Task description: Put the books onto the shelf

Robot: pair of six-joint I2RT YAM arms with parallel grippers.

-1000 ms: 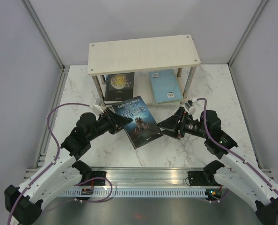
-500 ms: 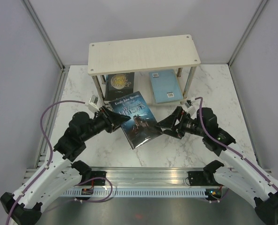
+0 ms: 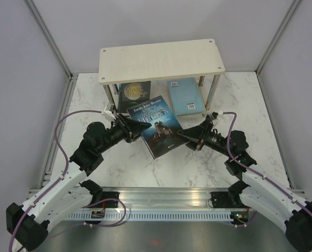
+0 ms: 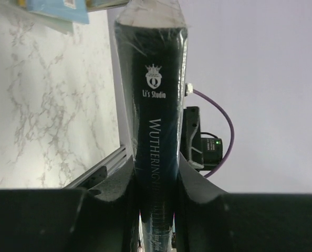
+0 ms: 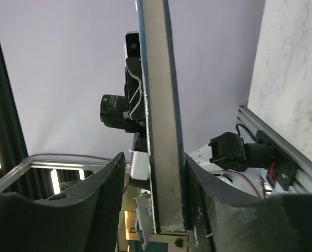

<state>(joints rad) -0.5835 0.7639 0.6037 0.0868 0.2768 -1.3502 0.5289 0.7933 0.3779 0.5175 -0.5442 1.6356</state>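
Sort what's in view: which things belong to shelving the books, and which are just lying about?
Part of the job: shelf; dark blue book, between the left gripper and right gripper; black book and light blue book on the lower board.
Just there: marble table; purple cables; metal rail.

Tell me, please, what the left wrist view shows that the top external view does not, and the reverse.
Only left wrist: the dark book's spine lettering, clamped in the left hand. Only top external: its front cover, the shelf, the black book on its lower tier, the right hand at the cover's other edge. Both: that book, the light blue book, the marble table.
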